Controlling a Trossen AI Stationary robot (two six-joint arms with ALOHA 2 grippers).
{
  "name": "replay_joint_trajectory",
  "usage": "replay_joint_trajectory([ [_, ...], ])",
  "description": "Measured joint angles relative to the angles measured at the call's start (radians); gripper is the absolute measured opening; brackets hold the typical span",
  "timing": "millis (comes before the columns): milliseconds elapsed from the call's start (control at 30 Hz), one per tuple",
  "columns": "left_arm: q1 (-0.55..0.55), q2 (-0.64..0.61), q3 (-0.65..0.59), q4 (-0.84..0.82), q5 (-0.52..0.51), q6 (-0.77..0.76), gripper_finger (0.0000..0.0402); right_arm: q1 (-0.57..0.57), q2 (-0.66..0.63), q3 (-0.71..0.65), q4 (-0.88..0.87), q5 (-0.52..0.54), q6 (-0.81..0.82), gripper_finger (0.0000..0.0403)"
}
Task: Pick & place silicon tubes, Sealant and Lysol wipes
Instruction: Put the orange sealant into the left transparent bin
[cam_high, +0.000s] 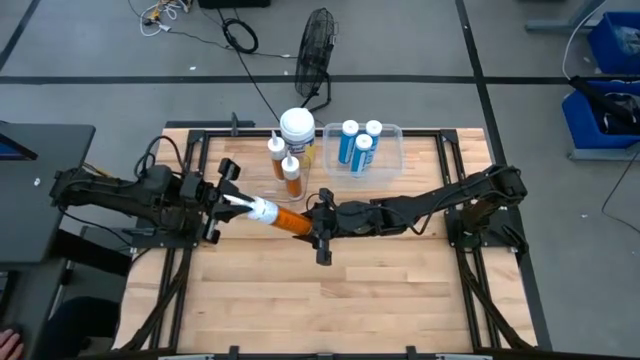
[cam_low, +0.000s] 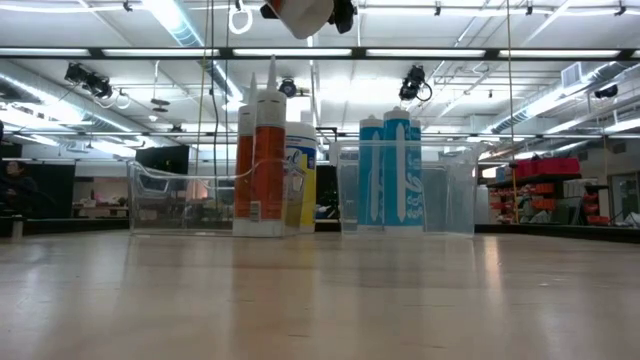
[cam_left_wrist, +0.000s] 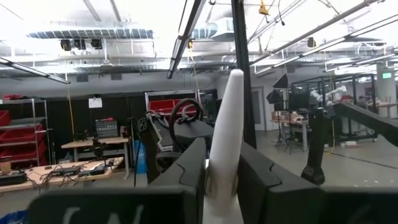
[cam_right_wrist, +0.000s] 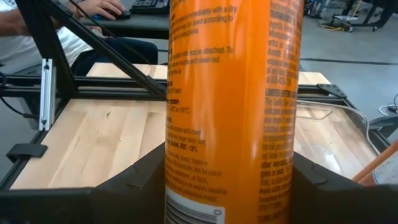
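An orange sealant tube (cam_high: 285, 217) with a white nozzle (cam_high: 245, 207) slants nozzle end up in the air above the table's middle, held at both ends. My left gripper (cam_high: 228, 205) is shut on its nozzle. My right gripper (cam_high: 318, 228) is shut on its orange body. The tube's end shows at the top of the low view (cam_low: 300, 15). The Lysol wipes canister (cam_high: 297, 130) stands upright at the far middle, with two more orange tubes (cam_high: 283, 163) upright beside it. Three blue tubes (cam_high: 358, 145) stand in a clear bin (cam_high: 395, 150). My left gripper pinches the tube's white nozzle (cam_left_wrist: 227, 124) between its two fingers (cam_left_wrist: 186, 174). It comes level from the table's left, with the nozzle slanting up across the fingers and back toward the gripper. My right gripper pinches the tube's orange body (cam_right_wrist: 230, 124) between its two fingers (cam_right_wrist: 134, 177). It comes level from the table's right, near the end away from the nozzle. The tube is lifted clear of the table.
Dark frame rails (cam_high: 190, 240) run along the table's left, right and far sides. Bare wood (cam_high: 320, 300) lies toward the near edge. In the low view a second clear bin (cam_low: 160, 200) stands around the orange tubes (cam_low: 262, 150). A person (cam_right_wrist: 37, 31) sits beyond the table.
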Motion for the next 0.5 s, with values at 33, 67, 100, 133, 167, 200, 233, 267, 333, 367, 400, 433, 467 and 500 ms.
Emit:
replay_joint_trajectory([
  [33, 0.0, 0.0, 0.0, 0.0, 0.0, 0.0, 0.0061, 0.0, 0.0, 0.0, 0.001, -0.001, 0.002, 0.0209],
  [67, 0.0, 0.0, 0.0, 0.0, 0.0, 0.0, 0.0061, -0.001, 0.0, 0.0, 0.002, -0.003, 0.003, 0.0209],
  [100, 0.0, 0.0, 0.0, 0.001, 0.0, 0.0, 0.0061, -0.003, 0.0, 0.0, 0.003, -0.005, 0.003, 0.0209],
  [133, 0.0, 0.0, 0.0, 0.0, 0.0, 0.0, 0.0061, -0.005, 0.0, 0.0, 0.002, -0.006, 0.003, 0.0209],
  [167, 0.0, 0.0, 0.0, -0.001, 0.0, 0.002, 0.0061, -0.008, 0.0, 0.0, 0.0, -0.007, 0.004, 0.0209],
  [200, 0.0, 0.0, 0.0, -0.001, -0.003, 0.004, 0.0061, -0.012, 0.0, 0.0, -0.001, -0.009, 0.003, 0.0209],
  [233, 0.0, 0.0, 0.0, 0.0, -0.006, 0.005, 0.0061, -0.015, 0.0, 0.0, -0.003, -0.013, 0.003, 0.0209],
  [267, 0.0, 0.0, 0.0, 0.002, -0.011, 0.006, 0.0061, -0.019, -0.001, 0.0, -0.006, -0.014, 0.003, 0.0209],
  [333, 0.0, -0.006, 0.0, 0.0, -0.023, 0.008, 0.0061, -0.025, -0.002, 0.0, -0.014, -0.016, 0.014, 0.021],
  [367, 0.0, -0.01, 0.0, -0.006, -0.034, 0.012, 0.006, -0.028, -0.002, 0.0, -0.016, -0.016, 0.016, 0.0221],
  [400, 0.0, -0.013, 0.0, -0.01, -0.049, 0.017, 0.0059, -0.031, -0.002, 0.001, -0.022, -0.011, 0.022, 0.0238],
  [433, 0.0, -0.014, 0.0, -0.014, -0.067, 0.02, 0.0059, -0.034, -0.002, 0.001, -0.028, -0.002, 0.031, 0.0257],
  [467, 0.0, -0.017, 0.0, -0.023, -0.079, 0.02, 0.0059, -0.038, -0.002, 0.001, -0.03, 0.002, 0.038, 0.0274],
  [500, 0.0, -0.022, -0.001, -0.032, -0.089, 0.019, 0.0059, -0.041, -0.002, 0.001, -0.031, 0.002, 0.046, 0.0287],
])
